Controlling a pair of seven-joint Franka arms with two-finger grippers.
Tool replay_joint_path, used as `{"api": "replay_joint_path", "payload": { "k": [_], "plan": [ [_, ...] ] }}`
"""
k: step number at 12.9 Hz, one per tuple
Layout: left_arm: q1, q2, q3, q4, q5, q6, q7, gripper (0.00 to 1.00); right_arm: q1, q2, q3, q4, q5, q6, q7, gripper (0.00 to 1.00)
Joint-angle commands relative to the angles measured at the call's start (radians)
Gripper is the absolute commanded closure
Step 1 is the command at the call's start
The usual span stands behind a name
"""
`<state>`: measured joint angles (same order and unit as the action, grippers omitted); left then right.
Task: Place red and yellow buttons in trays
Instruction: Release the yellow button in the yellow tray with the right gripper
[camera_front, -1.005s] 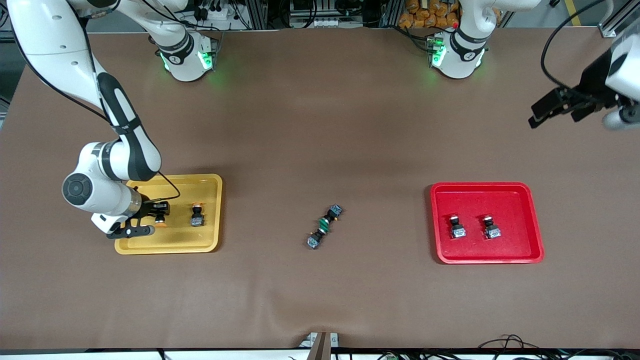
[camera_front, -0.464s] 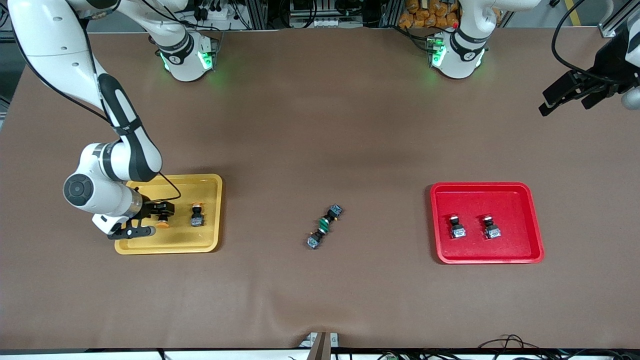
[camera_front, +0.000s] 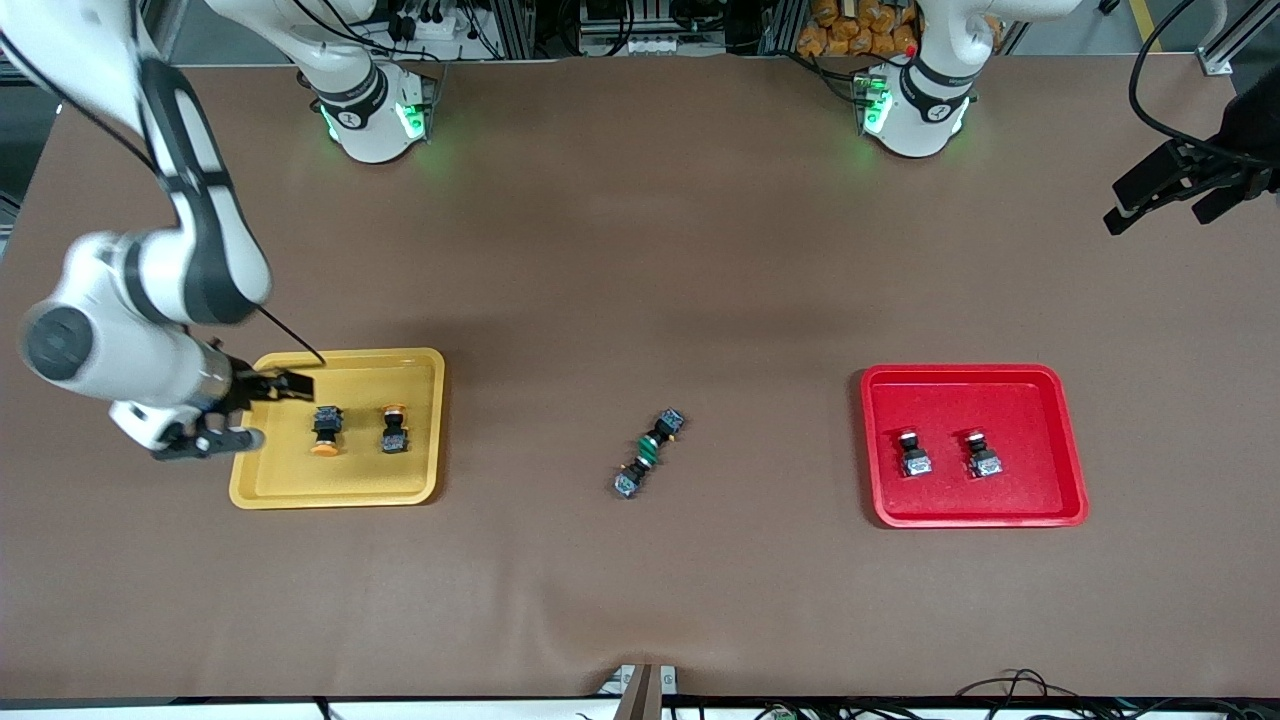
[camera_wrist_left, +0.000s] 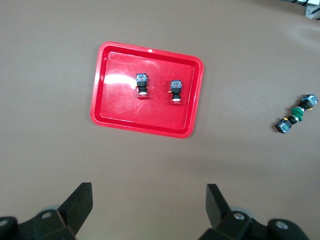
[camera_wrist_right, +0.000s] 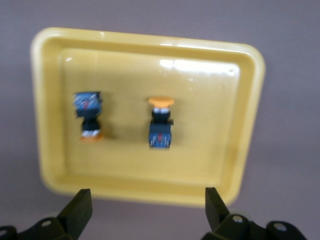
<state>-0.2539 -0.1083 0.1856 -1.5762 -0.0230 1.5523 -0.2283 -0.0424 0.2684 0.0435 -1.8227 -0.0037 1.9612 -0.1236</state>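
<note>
The yellow tray (camera_front: 420, 365) holds two yellow-capped buttons, one (camera_front: 325, 429) beside the other (camera_front: 394, 430); both show in the right wrist view (camera_wrist_right: 88, 116) (camera_wrist_right: 160, 123) inside the tray (camera_wrist_right: 240, 100). My right gripper (camera_front: 262, 410) is open and empty, raised over the tray's edge at the right arm's end. The red tray (camera_front: 1040, 380) holds two red-capped buttons (camera_front: 912, 454) (camera_front: 982, 455), also in the left wrist view (camera_wrist_left: 141, 84) (camera_wrist_left: 175, 90) on that tray (camera_wrist_left: 150, 120). My left gripper (camera_front: 1165, 195) is open and empty, high over the table's left-arm end.
Two green-capped switches (camera_front: 648, 452) lie joined in a line on the brown table between the trays; they show in the left wrist view (camera_wrist_left: 296, 114). The arm bases stand along the table's edge farthest from the front camera.
My right gripper let go of the yellow button in the yellow tray and rose back toward the right arm's end. My left gripper drew farther toward the table's left-arm end.
</note>
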Motion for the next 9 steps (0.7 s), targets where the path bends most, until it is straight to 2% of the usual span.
{"api": "replay_joint_path", "payload": {
  "k": [1,5,9],
  "plan": [
    [0.001,0.009,-0.009,0.022,0.028,-0.006,0.006,0.00,-0.013,-0.113,0.015,0.051,0.005,-0.166,0.009,0.00],
    [0.004,0.007,-0.008,0.021,0.028,-0.009,0.006,0.00,-0.014,-0.159,0.010,0.253,0.010,-0.442,0.013,0.00],
    [0.002,0.009,-0.008,0.030,0.028,-0.009,0.003,0.00,-0.014,-0.160,0.009,0.397,0.007,-0.590,0.018,0.00]
  ]
}}
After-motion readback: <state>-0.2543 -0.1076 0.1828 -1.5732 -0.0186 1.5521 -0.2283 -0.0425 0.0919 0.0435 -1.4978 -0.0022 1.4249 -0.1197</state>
